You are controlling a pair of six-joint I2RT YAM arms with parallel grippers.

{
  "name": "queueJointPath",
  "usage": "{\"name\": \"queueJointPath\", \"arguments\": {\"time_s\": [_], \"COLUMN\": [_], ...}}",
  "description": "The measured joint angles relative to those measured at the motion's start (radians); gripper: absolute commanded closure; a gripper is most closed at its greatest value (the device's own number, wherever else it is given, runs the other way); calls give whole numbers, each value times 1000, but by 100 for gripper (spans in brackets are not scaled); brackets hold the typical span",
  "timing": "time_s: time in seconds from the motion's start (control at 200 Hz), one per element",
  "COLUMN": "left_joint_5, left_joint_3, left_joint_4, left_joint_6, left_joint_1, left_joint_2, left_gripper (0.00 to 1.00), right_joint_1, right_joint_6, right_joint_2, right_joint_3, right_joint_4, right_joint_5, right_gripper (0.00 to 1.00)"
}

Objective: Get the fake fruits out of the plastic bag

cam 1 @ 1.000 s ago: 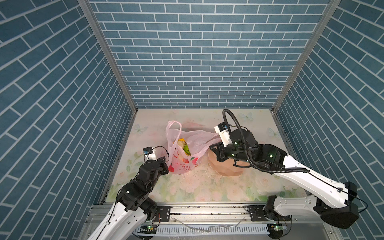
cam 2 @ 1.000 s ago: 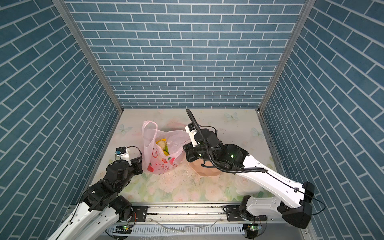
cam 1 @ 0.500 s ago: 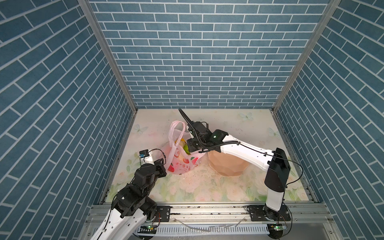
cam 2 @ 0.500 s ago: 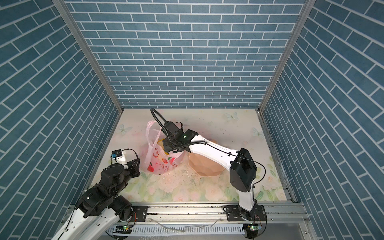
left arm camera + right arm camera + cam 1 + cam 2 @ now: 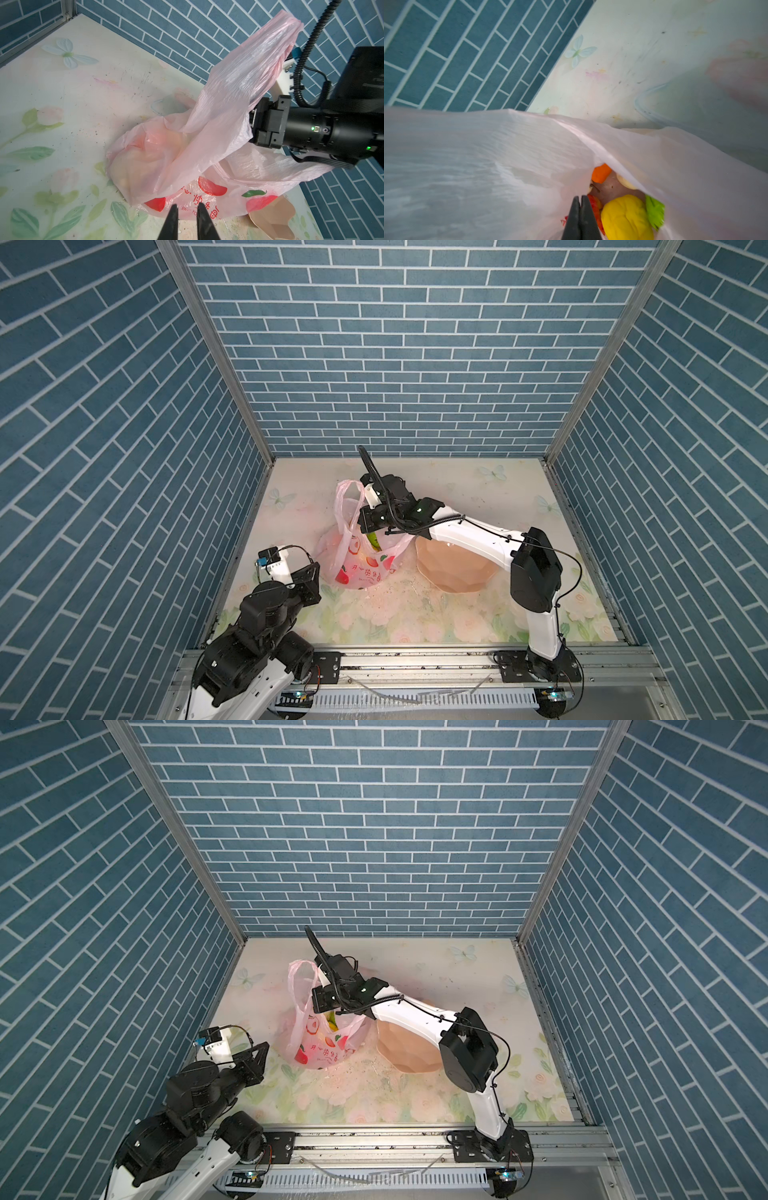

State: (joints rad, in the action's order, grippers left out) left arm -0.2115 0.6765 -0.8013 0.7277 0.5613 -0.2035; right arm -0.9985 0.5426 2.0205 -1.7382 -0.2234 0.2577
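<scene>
Crumpled translucent pink plastic bag, red prints, left-centre on desk beside peach bowl; fake fruits yellow, orange, green, red inside. Empty right hand closed at bag mouth; left hand slightly parted, empty, at bag's near side.

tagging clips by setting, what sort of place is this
Probably a robot test booth: brick-print walls on three sides, a floral tabletop, and a left arm and right arm on a metal rail.

Both top views look down from high over the bench's front edge; both wrist views closely face the plastic bag, which all share.
</scene>
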Motion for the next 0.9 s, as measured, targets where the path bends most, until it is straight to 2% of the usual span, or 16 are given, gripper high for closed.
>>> {"name": "queueJointPath", "arguments": {"time_s": [0.15,0.41,0.57,0.815,0.9], "left_joint_5": [-1,11,37,87,102], "left_joint_3": [105,261,275,235,206], "left_joint_4": [-40,-70,-74,-76,-79], "left_joint_6": [-6,-27,-39,-33,-32], "left_joint_1": [0,0,0,0,0], "left_joint_2": [-27,-176,-236,-256,-254], "left_gripper": [77,65,56,34,30], "right_joint_1": [-34,-154,-195,-184,-182], "right_joint_6": [0,20,67,138,167], "right_joint_2": [8,5,9,57,84], "right_joint_3": [-1,47,106,131,132], "right_joint_4": [18,86,132,231,268], "right_joint_5": [85,159,177,180,184], "right_gripper": [100,100,100,100,100]}}
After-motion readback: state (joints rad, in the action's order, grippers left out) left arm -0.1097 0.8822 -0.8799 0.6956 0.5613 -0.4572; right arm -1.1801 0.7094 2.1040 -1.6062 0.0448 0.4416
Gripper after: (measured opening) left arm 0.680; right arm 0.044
